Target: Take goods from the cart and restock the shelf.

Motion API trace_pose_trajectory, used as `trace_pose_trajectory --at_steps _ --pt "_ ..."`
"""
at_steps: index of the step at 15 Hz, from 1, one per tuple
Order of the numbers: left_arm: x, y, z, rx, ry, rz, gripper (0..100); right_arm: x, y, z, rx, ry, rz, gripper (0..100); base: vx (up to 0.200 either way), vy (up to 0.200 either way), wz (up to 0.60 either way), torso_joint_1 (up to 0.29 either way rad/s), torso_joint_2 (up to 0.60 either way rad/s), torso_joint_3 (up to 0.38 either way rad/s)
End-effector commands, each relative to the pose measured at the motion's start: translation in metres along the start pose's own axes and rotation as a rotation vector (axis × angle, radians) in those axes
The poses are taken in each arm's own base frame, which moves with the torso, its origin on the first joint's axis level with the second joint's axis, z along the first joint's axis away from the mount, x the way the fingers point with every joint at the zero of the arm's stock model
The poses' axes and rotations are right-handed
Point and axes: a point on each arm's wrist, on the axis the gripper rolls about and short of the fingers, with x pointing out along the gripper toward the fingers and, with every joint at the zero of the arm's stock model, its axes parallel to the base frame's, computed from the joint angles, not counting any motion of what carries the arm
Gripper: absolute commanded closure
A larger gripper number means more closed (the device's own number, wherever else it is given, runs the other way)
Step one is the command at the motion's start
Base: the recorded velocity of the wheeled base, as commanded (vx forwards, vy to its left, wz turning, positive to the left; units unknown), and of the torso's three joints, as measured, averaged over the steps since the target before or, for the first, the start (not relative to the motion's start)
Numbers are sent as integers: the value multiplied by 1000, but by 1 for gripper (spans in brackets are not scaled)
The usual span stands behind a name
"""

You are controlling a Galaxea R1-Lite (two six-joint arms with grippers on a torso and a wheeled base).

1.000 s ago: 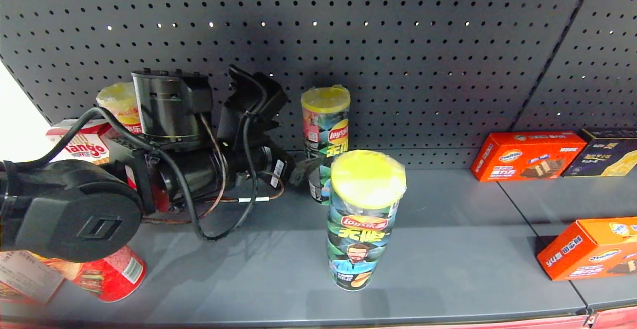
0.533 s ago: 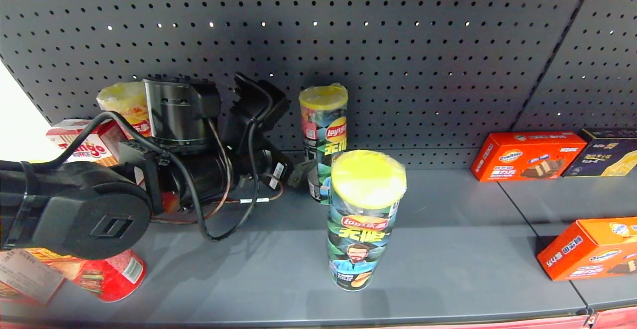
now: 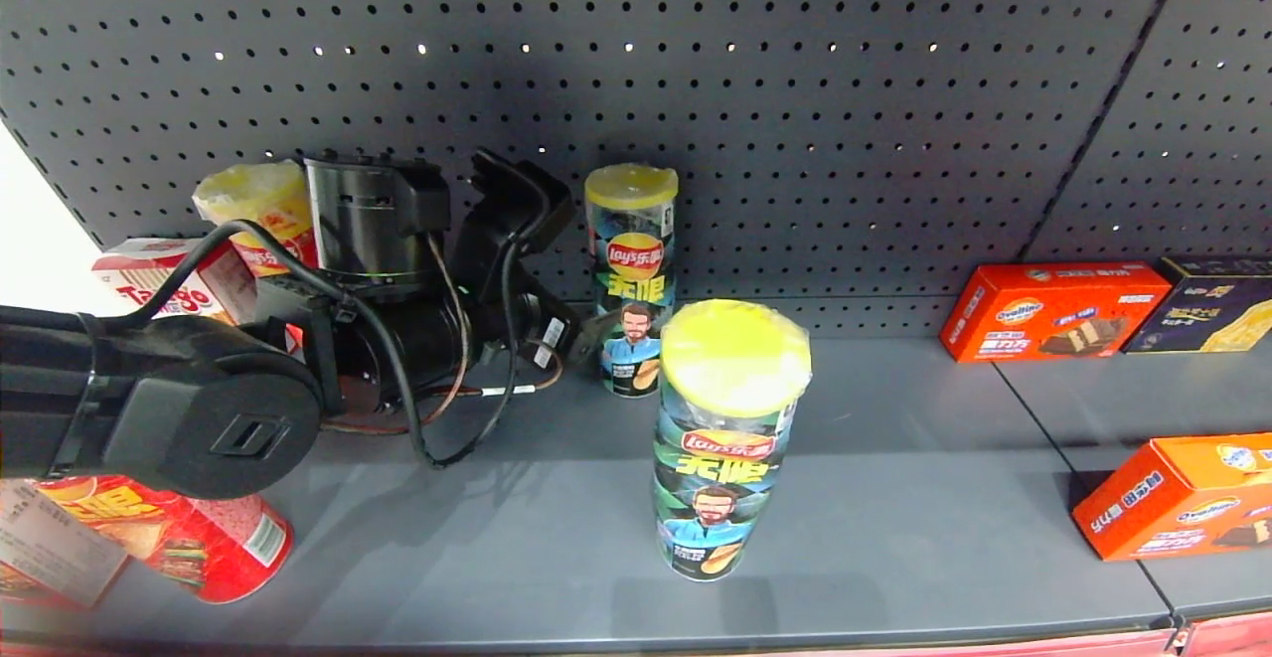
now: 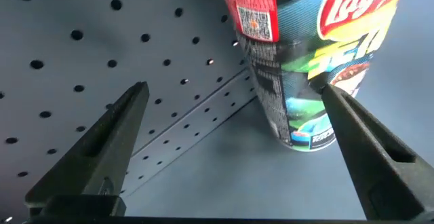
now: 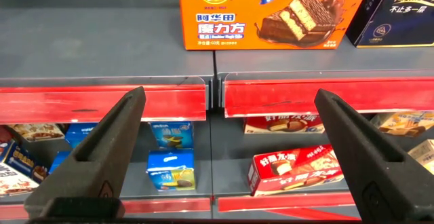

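Observation:
A green chip can with a yellow lid (image 3: 631, 279) stands upright at the back of the grey shelf (image 3: 894, 498), close to the pegboard. My left gripper (image 3: 584, 334) is held above the shelf just left of its lower half. In the left wrist view that gripper (image 4: 234, 91) is open, and the can (image 4: 305, 68) stands just past the tips, against the one finger (image 4: 366, 149). A second, identical can (image 3: 730, 438) stands nearer the front edge. My right gripper (image 5: 229, 95) is open and holds nothing; it faces lower shelves.
A red can (image 3: 199, 538) lies at the front left. Behind my left arm stand another yellow-lidded can (image 3: 253, 205) and a wafer box (image 3: 164, 284). Orange boxes (image 3: 1053, 309) (image 3: 1183, 493) and a dark box (image 3: 1217, 309) sit on the right. Red shelf rails (image 5: 271, 98) run below.
The back can went from tilted and turned aside to upright, a little further left and back, its front now facing me. My left arm shifted slightly to the right.

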Motion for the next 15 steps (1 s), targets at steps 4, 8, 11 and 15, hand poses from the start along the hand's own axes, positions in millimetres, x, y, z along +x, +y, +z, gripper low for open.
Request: trace_pose_trajectory --at_steps 4,8,11,15 --pt "-1 0 -2 1 13 16 0 0 0 0 0 1 -1 0 0 0 0 0 0 0" --pt "-17 4 1 -1 8 50 0 0 0 0 0 1 -1 0 0 0 0 0 0 0" --pt "-17 7 -1 15 46 136 0 0 0 0 0 1 -1 0 0 0 0 0 0 0" --pt "-6 4 -11 47 105 180 0 0 0 0 0 1 -1 0 0 0 0 0 0 0"
